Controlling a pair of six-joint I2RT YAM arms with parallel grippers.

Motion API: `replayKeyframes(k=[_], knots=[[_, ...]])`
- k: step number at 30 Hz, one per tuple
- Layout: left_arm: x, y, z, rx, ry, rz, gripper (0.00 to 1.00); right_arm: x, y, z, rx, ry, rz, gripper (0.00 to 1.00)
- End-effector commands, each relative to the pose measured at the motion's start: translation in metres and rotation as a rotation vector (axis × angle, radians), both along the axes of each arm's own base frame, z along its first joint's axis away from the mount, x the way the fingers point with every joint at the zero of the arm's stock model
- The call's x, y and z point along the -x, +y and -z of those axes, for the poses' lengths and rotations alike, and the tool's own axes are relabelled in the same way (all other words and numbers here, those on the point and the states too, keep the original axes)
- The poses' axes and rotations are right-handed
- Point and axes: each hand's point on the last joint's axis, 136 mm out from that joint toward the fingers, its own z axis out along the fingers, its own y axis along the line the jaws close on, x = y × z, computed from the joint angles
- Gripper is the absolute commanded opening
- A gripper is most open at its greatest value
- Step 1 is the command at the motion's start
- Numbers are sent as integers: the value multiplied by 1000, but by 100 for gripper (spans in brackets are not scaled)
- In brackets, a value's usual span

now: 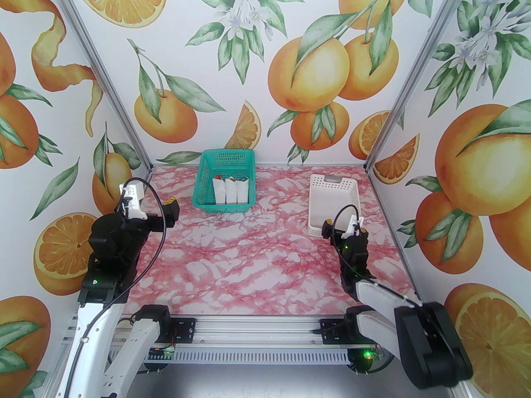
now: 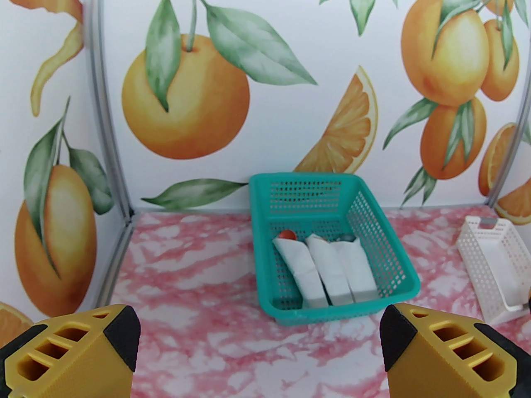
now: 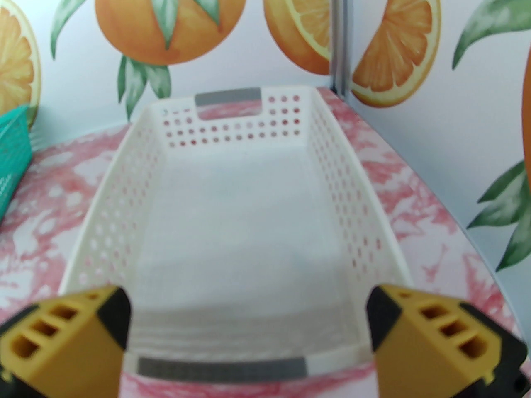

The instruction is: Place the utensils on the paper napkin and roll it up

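Empty white basket (image 3: 348, 205), blurred, at 12 o'clock just beyond the right gripper (image 3: 249, 311), jaws spread wide and empty, left gripper (image 2: 259, 332) likewise released, teal basket (image 2: 340, 314) holding three wrapped bundles (image 2: 332, 272) at its 1 o'clock, pink marbled table (image 2: 199, 288).

We see white-shelled arm links (image 1: 95, 338), black joint housings (image 1: 112, 239), thin black cables (image 1: 161, 228), green lights (image 1: 95, 282) (small, glowing) and yellow slotted gripper fingers (image 2: 66, 359) with black pads (image 2: 122, 334).
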Motion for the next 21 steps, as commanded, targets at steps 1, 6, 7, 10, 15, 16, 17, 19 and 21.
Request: replayKeyframes(k=[1,6,7,10,15,16,17,19,21], knots=[[-3,4,0,9,-13,-23,100,-10,7,-30,10,-151,-46,100],[-8,5,4,5,-2,-28,100,-24,8,-21,50,-129,-53,100],[-9,6,5,3,1,-32,100,-26,8,-17,44,-123,-56,100],[-13,13,10,-9,24,-76,100,-32,9,-9,43,-121,-59,100],[-20,18,23,-37,50,-97,100,-35,1,1,26,-99,-25,100],[-21,20,26,-50,46,-108,100,-37,-1,2,17,-89,-12,100],[-21,23,28,-61,35,-121,100,-39,-4,3,11,-82,-3,100],[-24,23,36,-90,10,-120,100,-49,-9,8,-5,-32,24,100],[-26,29,53,-141,18,-143,100,-59,-3,11,11,16,-3,100]])
